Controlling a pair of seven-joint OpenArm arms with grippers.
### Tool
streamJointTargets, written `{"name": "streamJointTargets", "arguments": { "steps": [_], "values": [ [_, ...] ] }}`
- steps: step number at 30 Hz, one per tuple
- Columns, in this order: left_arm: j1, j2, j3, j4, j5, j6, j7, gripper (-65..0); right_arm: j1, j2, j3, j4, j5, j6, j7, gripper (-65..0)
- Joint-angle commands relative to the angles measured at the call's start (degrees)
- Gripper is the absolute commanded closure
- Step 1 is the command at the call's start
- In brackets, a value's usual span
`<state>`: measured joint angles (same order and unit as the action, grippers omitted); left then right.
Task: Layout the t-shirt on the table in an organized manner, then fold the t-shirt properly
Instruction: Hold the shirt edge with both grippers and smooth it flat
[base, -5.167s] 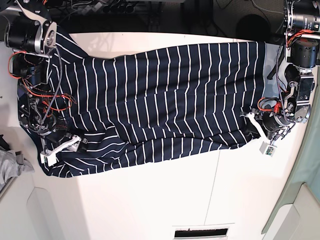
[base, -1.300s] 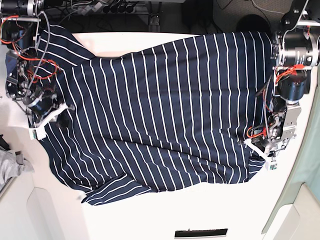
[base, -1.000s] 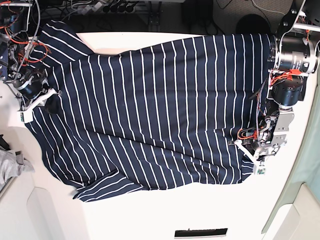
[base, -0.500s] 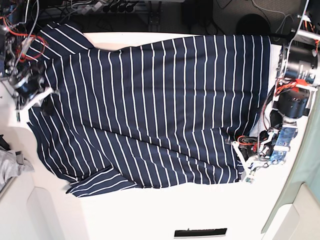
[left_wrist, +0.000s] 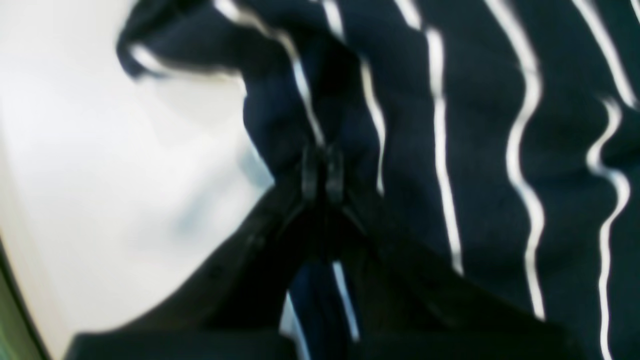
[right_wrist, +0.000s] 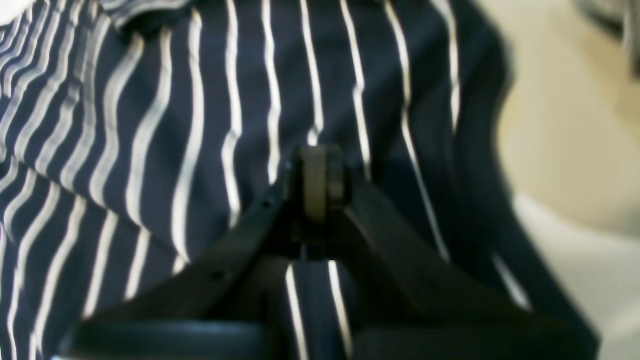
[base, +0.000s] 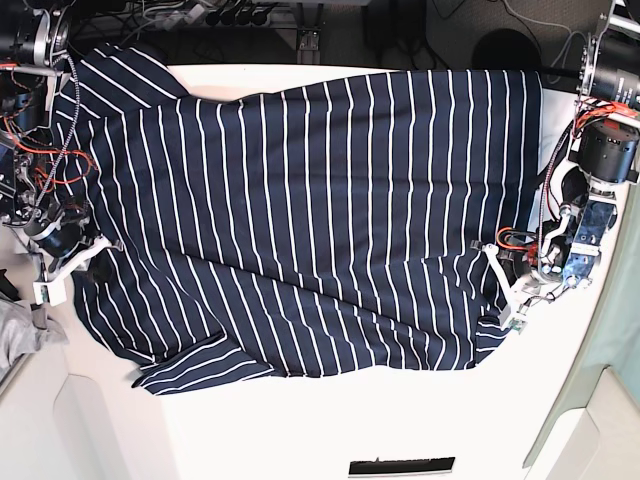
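Since half a second ago, both arms have shifted the dark navy white-striped fabric t-shirt (base: 300, 220) slightly, spread across the wide white surface (base: 400, 420). Left end effector (left_wrist: 320, 170) pinches one edge closed, and right end effector (right_wrist: 317, 180) is shut over the cloth without gripping it.

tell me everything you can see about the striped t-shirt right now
The t-shirt is dark navy cloth with thin white stripes, spread mostly flat across the white table, with creases and one sleeve folded at the near edge. The left gripper pinches one end and the right gripper is over the cloth, jaws shut with no fabric in them.
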<state>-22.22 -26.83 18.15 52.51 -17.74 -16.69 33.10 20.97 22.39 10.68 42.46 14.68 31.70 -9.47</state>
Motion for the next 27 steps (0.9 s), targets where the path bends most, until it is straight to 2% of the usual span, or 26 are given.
{"name": "streamJointTargets", "arguments": {
  "steps": [1,3,6,14,15,17,19,22,24,27],
  "values": [
    [-0.4,-0.7,-0.2,0.6,0.6,1.1,-0.4,0.0,1.2,1.1,0.0,-0.4,0.2,0.0,1.9,0.0],
    [0.7,-0.7,-0.2,0.5,2.5,2.4,-0.5,0.0,1.0,1.1,0.0,-1.8,-0.1,0.0,2.3,0.0],
    [1.7,-1.0,-0.2,-0.2,5.0,2.5,0.6,0.0,0.5,1.2,0.0,-2.6,-1.0,0.0,2.3,0.0],
    [2.1,-2.3,-0.2,-2.9,5.2,1.9,1.9,0.0,-1.5,1.6,0.0,-2.6,-0.8,-0.2,2.4,0.0],
    [2.3,-2.4,-0.2,-2.9,5.0,1.2,1.9,0.0,-1.6,1.6,0.0,-2.6,-0.8,-0.2,2.4,0.0],
    [2.5,-2.4,-0.2,-2.9,4.8,-2.6,1.9,0.0,-1.7,1.6,0.1,-2.6,-0.8,-0.3,2.4,0.0],
    [2.6,-2.4,-0.2,-2.9,3.2,-4.1,2.0,0.0,-1.8,1.6,0.1,-2.6,-0.8,-0.3,2.4,0.0],
    [2.5,-2.4,-0.2,-2.8,0.9,-3.4,1.7,0.0,-1.8,1.6,0.1,-2.6,-0.8,-0.3,2.4,0.0],
    [2.5,-2.4,-0.2,-2.8,0.6,-2.1,1.4,0.0,-1.8,1.6,0.1,-2.6,-0.8,-0.3,2.4,0.0],
    [2.5,-2.4,-0.2,-2.8,0.8,-2.0,1.4,0.0,-1.8,1.6,0.1,-2.6,-0.8,-0.3,2.4,0.0]
  ]
}}
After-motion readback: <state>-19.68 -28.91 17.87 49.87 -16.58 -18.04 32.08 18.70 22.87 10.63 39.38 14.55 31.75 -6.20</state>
